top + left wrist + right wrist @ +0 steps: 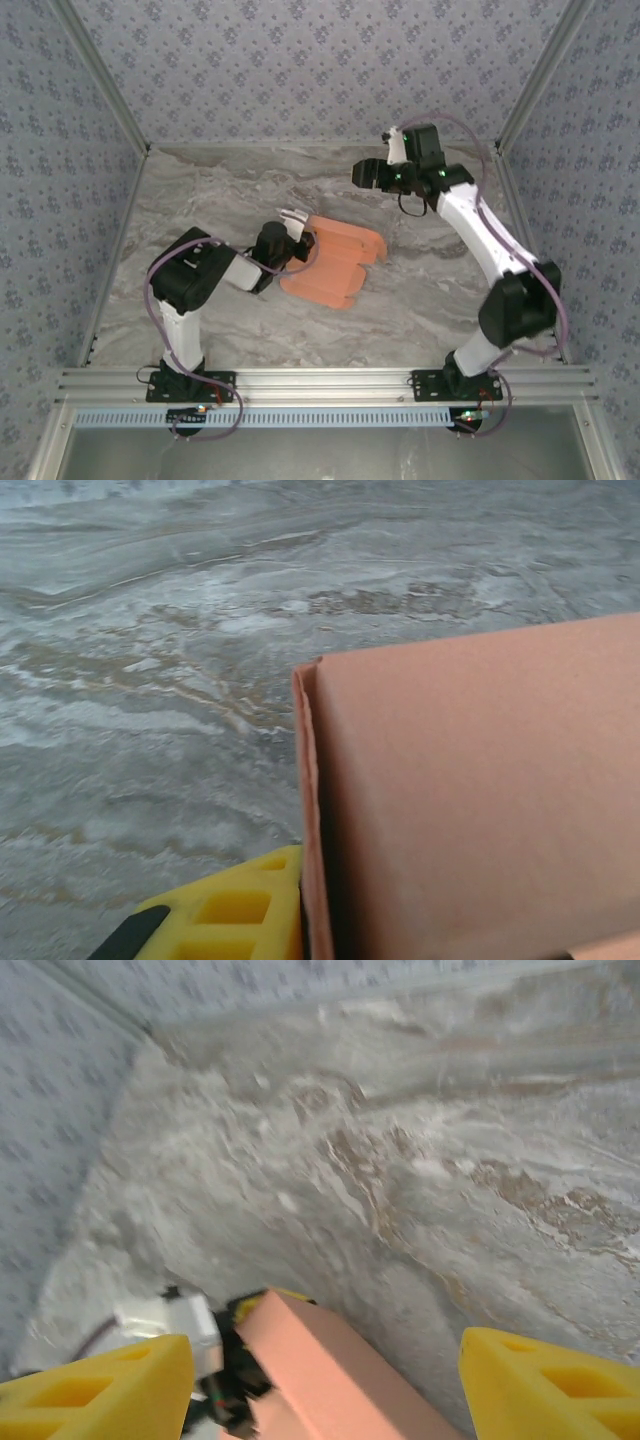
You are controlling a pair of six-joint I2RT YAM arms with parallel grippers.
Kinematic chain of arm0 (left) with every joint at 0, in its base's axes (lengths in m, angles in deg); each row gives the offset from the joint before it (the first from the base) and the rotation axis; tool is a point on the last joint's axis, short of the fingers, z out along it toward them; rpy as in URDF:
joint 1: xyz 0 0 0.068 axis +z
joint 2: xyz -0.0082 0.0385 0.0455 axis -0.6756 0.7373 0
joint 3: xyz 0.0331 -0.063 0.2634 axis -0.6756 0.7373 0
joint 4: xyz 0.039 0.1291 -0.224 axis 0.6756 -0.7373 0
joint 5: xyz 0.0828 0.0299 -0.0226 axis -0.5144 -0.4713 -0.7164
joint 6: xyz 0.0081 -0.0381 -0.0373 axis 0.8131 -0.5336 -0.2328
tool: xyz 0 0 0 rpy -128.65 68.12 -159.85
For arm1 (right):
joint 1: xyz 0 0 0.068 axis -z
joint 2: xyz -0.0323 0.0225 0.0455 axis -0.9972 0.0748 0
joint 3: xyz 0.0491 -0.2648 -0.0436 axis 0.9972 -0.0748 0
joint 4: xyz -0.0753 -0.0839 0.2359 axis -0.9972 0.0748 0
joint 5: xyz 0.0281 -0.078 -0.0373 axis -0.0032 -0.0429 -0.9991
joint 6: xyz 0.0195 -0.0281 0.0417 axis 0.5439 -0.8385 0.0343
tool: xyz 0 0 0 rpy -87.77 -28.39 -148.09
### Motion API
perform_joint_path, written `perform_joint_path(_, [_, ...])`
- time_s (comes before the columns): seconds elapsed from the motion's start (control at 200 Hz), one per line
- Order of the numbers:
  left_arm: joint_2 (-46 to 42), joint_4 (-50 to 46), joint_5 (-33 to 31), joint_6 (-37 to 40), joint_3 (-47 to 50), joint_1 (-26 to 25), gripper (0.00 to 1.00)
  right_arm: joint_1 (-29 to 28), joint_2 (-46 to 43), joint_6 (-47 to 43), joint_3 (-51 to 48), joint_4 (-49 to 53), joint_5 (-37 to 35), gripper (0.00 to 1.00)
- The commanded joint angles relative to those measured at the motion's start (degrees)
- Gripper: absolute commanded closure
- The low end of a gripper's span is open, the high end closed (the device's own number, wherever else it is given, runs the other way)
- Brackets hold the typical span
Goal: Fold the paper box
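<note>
Marble table [200,200] bears paper box [340,265], left end effector [300,236] grasping, right end effector [363,174] released.

I am two matching arms. My left arm [185,280] and right arm [482,235] each join white tube-like links with chunky black joint housings. Each rises from a flat black base plate [190,385] at the near edge of the table [200,200]. A thin purple cable [152,300] loops loosely alongside each arm, from base to wrist. Small green lights [400,178] glow on my right wrist's black housing. My fingers are bright yellow, moulded with rectangular pockets. The left finger [235,910] carries a black strip at its lower edge, and the right fingers [95,1390] look blunt and wedge-shaped.
</note>
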Motion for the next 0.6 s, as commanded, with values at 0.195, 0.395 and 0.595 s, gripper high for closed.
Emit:
perform_joint_path(0.195, [2.9,-4.4,13.7,3.6,-4.6,1.8,0.81,-1.4,18.4,-16.5,7.6,19.9,19.7,0.33])
perform_joint_path(0.395, [3.8,-3.4,13.7,4.4,-4.4,1.2,0.80,-2.4,22.3,-16.8,7.8,19.8,22.1,0.34])
perform_joint_path(0.595, [3.8,-2.2,10.1,5.6,-3.5,-0.6,0.79,-3.5,23.7,-15.4,5.1,17.3,20.6,0.39])
